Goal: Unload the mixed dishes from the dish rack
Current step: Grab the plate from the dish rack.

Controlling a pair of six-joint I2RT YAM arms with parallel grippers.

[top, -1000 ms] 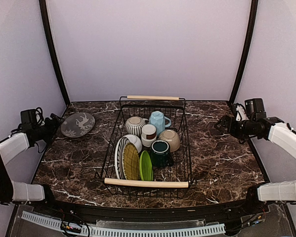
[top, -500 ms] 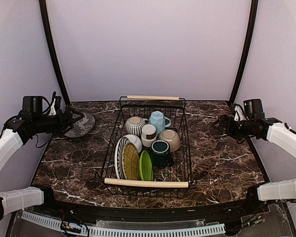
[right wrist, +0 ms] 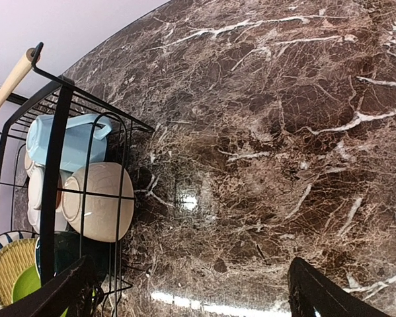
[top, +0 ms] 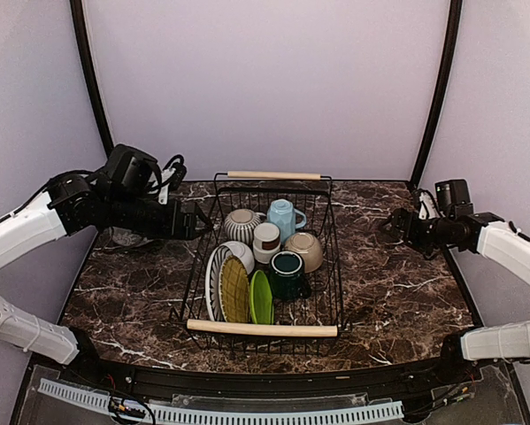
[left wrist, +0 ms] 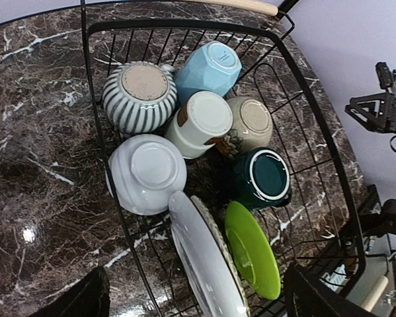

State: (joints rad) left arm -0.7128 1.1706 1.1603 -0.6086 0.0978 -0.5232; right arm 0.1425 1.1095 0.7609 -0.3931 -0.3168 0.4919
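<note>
The dark marble table [top: 397, 283] carried the black wire dish rack [top: 263, 328] in its middle, reaching from close to the near edge toward the far edge. Your left gripper [top: 194, 223] hung just beside the left wall of the rack. Its fingers [left wrist: 85, 300] were spread wide and held nothing. Your right gripper [top: 395, 226] was near the right edge of the table, well apart from the rack. Its fingers [right wrist: 59, 294] were spread too, and empty.

In the near left part of the rack three plates stood on edge side by side: the white-patterned plate [top: 213, 283], the olive plate [top: 234, 290] and the green plate [top: 261, 298]. A dark plate [top: 126, 237] lay on the table toward the far left corner, outside the rack, mostly hidden under your left arm [top: 34, 230].

The white bowl [left wrist: 147, 173] sat bottom-up just behind the plates. The beige bowl [left wrist: 249, 122] was toward the right wall of the rack. The grey-striped mug [left wrist: 139, 96] sat bottom-up at the far left of the rack, and the light-blue mug [left wrist: 207, 69] was beside it. The dark-teal mug [left wrist: 260, 178] stood just beside the green plate. The small white-brown cup [left wrist: 199, 122] was between the striped mug and the beige bowl.
</note>
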